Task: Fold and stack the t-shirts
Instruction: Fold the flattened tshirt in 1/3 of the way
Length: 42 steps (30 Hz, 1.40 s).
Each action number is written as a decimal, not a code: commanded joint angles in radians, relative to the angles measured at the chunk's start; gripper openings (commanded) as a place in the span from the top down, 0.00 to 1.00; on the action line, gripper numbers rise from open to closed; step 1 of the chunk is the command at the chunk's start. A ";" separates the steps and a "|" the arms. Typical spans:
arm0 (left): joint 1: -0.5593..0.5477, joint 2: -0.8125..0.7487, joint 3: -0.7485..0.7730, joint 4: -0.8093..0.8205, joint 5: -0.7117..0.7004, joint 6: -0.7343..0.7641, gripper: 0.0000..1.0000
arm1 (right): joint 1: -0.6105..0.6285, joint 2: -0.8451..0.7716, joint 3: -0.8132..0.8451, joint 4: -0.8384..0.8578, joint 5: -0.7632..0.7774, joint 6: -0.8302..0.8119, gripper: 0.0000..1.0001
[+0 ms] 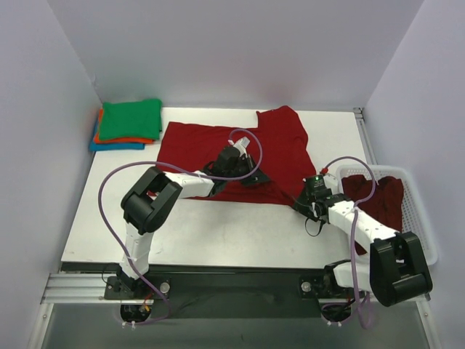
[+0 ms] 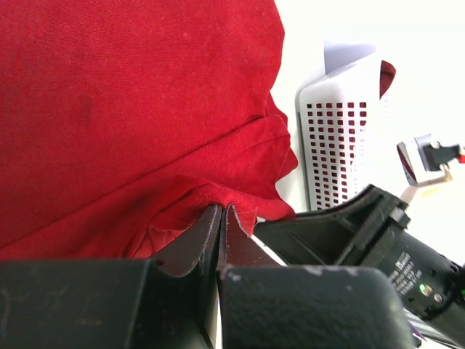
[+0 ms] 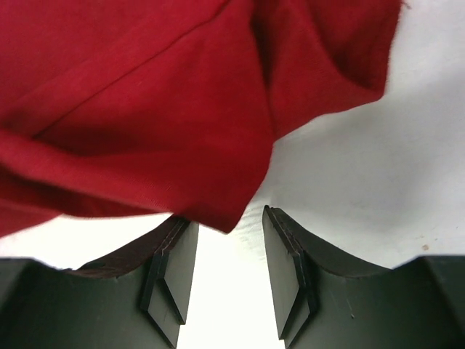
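Observation:
A dark red t-shirt (image 1: 218,145) lies spread across the middle of the table. My left gripper (image 1: 252,176) is shut on a bunched fold at its near edge; in the left wrist view the cloth (image 2: 131,109) is pinched between the closed fingertips of the left gripper (image 2: 222,211). My right gripper (image 1: 304,204) sits at the shirt's near right corner. In the right wrist view the right gripper (image 3: 227,217) is open, and the tip of the red cloth (image 3: 167,123) hangs just at the gap between its fingertips. Folded shirts are stacked at the back left: green (image 1: 131,118) on top, then orange (image 1: 127,139) and blue (image 1: 109,146).
A white slotted basket (image 1: 418,211) stands at the right edge with another dark red shirt (image 1: 378,198) in it. The left wrist view also shows the basket (image 2: 334,145) and the right arm (image 2: 378,240) close by. Walls enclose the table on three sides.

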State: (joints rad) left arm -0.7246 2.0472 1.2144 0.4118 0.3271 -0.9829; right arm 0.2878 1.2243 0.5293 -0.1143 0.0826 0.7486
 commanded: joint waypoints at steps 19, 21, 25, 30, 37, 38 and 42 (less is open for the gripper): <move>0.002 -0.027 0.002 0.012 0.018 0.010 1.00 | -0.018 0.060 0.034 0.073 0.002 0.083 0.75; 0.001 -0.028 0.004 0.009 0.020 0.012 1.00 | -0.016 0.050 0.028 0.073 -0.003 0.092 0.81; 0.002 -0.030 0.004 0.005 0.023 0.015 1.00 | -0.016 0.026 0.029 0.064 -0.009 0.092 0.86; 0.002 -0.032 -0.003 0.009 0.024 0.015 1.00 | -0.015 0.014 0.035 0.025 0.003 0.071 0.68; 0.005 -0.032 -0.007 0.013 0.024 0.013 1.00 | -0.015 0.021 -0.005 0.044 -0.013 0.063 0.57; 0.004 -0.029 -0.006 0.013 0.023 0.013 1.00 | -0.010 0.026 -0.006 0.048 -0.015 0.067 0.58; 0.005 -0.027 0.000 0.012 0.023 0.012 1.00 | 0.011 0.052 -0.006 0.054 -0.001 0.080 0.63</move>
State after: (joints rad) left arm -0.7246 2.0472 1.2076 0.4068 0.3355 -0.9833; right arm 0.2810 1.2598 0.5308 -0.0525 0.0628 0.8158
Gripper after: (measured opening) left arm 0.069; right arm 0.376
